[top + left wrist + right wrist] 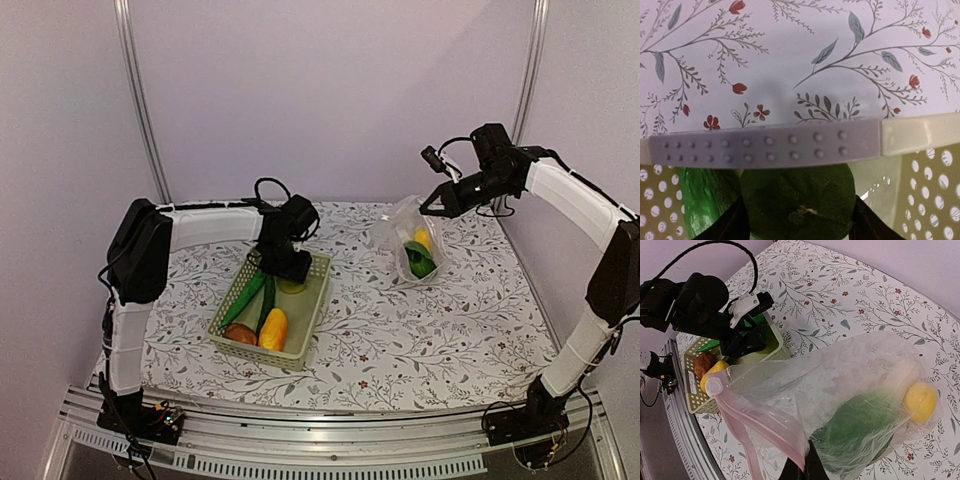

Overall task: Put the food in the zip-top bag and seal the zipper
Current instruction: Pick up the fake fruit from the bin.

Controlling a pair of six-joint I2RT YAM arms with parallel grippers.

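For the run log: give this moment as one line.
left gripper around dark green toy lime in pale green slatted basket | right gripper shut on clear plastic zip-top bag

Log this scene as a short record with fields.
left claw: down in the basket, jaws either side of the lime
right claw: shut on the bag at its mouth edge
in bag: lemon, green piece
in basket: cucumber, orange-yellow piece, reddish-brown piece
zipper: looks open
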